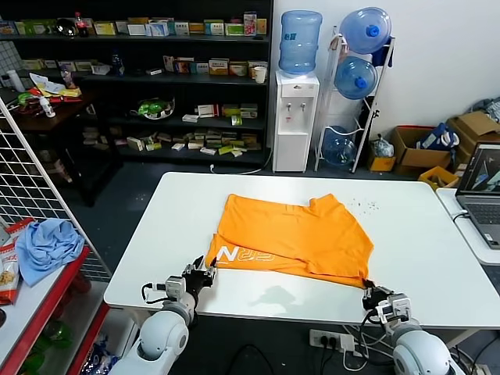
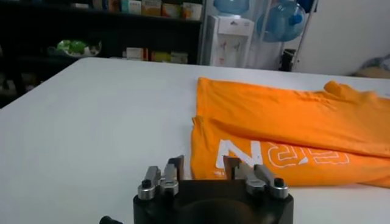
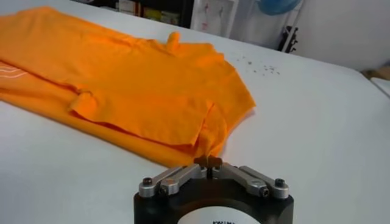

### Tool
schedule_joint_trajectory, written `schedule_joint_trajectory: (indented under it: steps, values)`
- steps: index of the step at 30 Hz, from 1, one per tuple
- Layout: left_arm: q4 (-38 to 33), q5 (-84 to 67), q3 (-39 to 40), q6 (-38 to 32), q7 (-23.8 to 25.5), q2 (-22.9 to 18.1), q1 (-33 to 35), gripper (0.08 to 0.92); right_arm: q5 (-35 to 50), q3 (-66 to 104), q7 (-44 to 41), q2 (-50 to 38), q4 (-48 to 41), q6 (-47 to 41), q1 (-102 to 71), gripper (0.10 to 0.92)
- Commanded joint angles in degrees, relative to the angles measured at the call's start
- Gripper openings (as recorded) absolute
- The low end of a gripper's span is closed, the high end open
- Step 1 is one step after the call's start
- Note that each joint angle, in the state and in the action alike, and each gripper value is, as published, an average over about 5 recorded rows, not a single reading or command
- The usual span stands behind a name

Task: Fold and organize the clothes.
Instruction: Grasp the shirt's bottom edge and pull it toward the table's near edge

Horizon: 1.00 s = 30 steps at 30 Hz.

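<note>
1. Orange cloth fills the centre of the head view: the T-shirt (image 1: 293, 238) lies on the white worktop (image 1: 414, 234), partly folded, with a lower strip turned up so the white lettering (image 1: 246, 255) shows along its near edge.
2. Nearest, at the bottom left of the head view, the left gripper (image 1: 199, 279) sits low over the worktop just beside the shirt's near-left corner. In the left wrist view its jaws stand released, with a clear gap between them, holding nothing; the shirt corner (image 2: 204, 146) lies just beyond them.
3. At the bottom right of the head view, the right gripper (image 1: 373, 295) is at the shirt's near-right corner. In the right wrist view its jaws are clenched together, tips meeting at the very edge of the cloth (image 3: 210, 143); whether any fabric is pinched between them I cannot tell.
4. Progress, as I judge it: one fold is in, since the shirt reads as a layered, somewhat skewed band rather than a spread garment, with a sleeve (image 1: 332, 205) bunched at its far edge.
5. Left to do, by my reckoning: further folds to bring it to a compact packet, squaring the edges, and setting it in place.
6. Farther off, a laptop (image 1: 480, 187) sits at the right edge of the frame, and a blue cloth (image 1: 47, 246) lies at the left, well apart from the shirt.
7. Farthest, dark shelves (image 1: 156, 78) and a water dispenser (image 1: 295, 101) line the top of the frame.
</note>
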Motion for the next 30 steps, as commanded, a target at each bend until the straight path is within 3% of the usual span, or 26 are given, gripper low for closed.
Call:
schedule_joint_trajectory:
  steps: [1,9,17,30]
  values:
    - [1.72,0.18,0.1,0.37,0.0,-0.1,-0.06,0.522,0.19,-0.3,0.05,-0.38,0.44,0.09,-0.13,0.126]
    - [-1.02,-0.25,-0.07,1.26,-0.19,1.76,2.27,0.308,0.11,-0.61,-0.26,-0.95,0.82,0.21,-0.24,0.126]
    - [-8.75,-0.39,-0.75,1.58,-1.12,4.39,7.19,0.104,-0.08,-0.34,-0.23,-2.2,2.93,0.13,-2.47,0.126]
    - [-20.29,0.52,-3.51,3.41,-3.05,7.0,20.28,0.096,0.05,2.59,0.91,-4.18,8.93,-2.52,-8.12,0.126]
